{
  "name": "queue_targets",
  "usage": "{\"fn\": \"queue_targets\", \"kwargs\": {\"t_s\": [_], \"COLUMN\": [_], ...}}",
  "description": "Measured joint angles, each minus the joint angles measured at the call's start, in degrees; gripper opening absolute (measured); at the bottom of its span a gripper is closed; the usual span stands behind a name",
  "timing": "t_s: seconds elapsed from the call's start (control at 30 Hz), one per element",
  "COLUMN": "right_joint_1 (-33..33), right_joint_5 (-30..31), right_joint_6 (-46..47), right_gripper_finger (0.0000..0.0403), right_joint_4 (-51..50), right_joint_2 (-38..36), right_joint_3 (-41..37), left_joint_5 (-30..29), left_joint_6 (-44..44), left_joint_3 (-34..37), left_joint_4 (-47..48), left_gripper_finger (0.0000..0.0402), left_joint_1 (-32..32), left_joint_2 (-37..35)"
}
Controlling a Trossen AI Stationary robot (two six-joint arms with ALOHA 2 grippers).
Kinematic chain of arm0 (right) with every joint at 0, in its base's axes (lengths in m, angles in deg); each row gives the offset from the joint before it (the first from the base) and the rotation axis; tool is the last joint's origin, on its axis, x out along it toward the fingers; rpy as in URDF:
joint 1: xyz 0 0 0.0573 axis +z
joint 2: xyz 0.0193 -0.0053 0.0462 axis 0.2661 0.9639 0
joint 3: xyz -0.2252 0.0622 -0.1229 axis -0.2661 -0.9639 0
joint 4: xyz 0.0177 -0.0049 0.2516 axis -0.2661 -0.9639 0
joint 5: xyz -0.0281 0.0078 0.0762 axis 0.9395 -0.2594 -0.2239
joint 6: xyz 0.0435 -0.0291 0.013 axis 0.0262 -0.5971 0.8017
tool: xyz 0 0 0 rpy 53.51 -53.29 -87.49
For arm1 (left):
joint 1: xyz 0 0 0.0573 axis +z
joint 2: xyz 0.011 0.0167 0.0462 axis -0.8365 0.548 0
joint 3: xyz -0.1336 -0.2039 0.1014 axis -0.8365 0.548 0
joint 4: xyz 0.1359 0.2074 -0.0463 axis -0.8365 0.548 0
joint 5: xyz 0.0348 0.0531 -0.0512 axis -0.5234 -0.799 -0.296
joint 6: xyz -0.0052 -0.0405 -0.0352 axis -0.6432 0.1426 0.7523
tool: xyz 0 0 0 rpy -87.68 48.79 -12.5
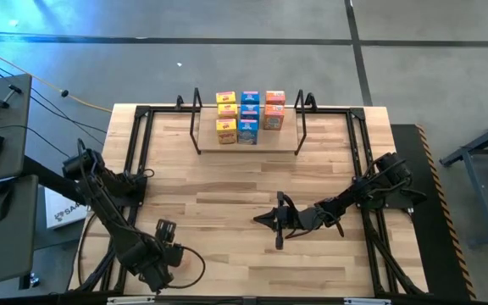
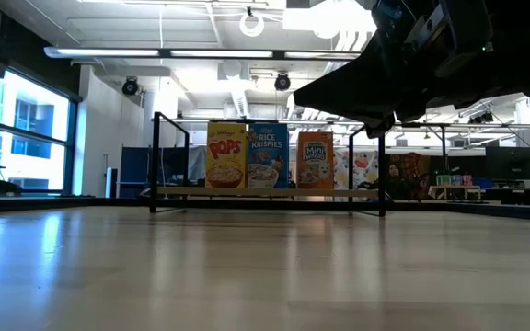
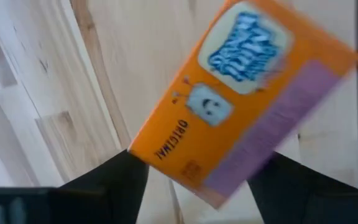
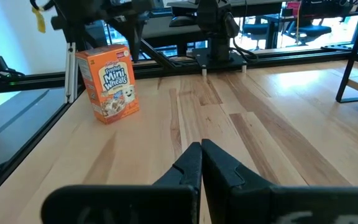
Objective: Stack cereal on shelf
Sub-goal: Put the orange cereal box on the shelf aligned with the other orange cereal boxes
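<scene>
The left end effector (image 1: 161, 254) hung over the desk's (image 1: 227, 178) near left corner, its fingers (image 3: 114, 177) closing on the upper part of an orange Frosted Mini-Wheats box (image 3: 241, 93), which stood upright between them (in the right wrist view the same box (image 4: 109, 83) appeared upright under that arm). The right end effector (image 1: 265, 219) lay low over the middle of the desk, fingers (image 4: 191, 165) pressed together and holding nothing. On the shelf (image 1: 248, 140) at the far edge stood the other cereal boxes in three columns: yellow Corn Pops (image 2: 226, 154), blue Rice Krispies (image 2: 268, 156), orange Mini-Wheats (image 2: 316, 159).
</scene>
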Motion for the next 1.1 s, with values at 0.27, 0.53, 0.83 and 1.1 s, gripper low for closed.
{"fn": "queue_targets", "kwargs": {"t_s": [0.27,0.53,0.83,1.1], "right_joint_1": [0.00,0.00,0.00,-0.02], "right_joint_5": [-0.20,-0.85,-2.32,-2.29], "right_joint_6": [0.13,0.04,0.03,0.07], "right_gripper_finger": [0.0000,0.0000,0.0000,0.0000], "right_joint_4": [0.26,0.26,0.26,-0.05], "right_joint_2": [-0.02,-0.02,-0.02,-0.02], "right_joint_3": [0.00,0.00,0.00,0.00], "left_joint_5": [-1.57,-1.53,-2.09,-2.88], "left_joint_6": [-1.72,-2.78,-2.35,-10.46], "left_joint_3": [-0.63,-0.62,-2.00,-4.29], "left_joint_4": [-0.41,-1.18,2.52,4.10], "left_gripper_finger": [0.0191,0.0188,0.0216,0.0233], "left_joint_1": [2.42,2.23,1.71,0.36], "left_joint_2": [-3.10,-2.20,-1.60,-1.60]}}
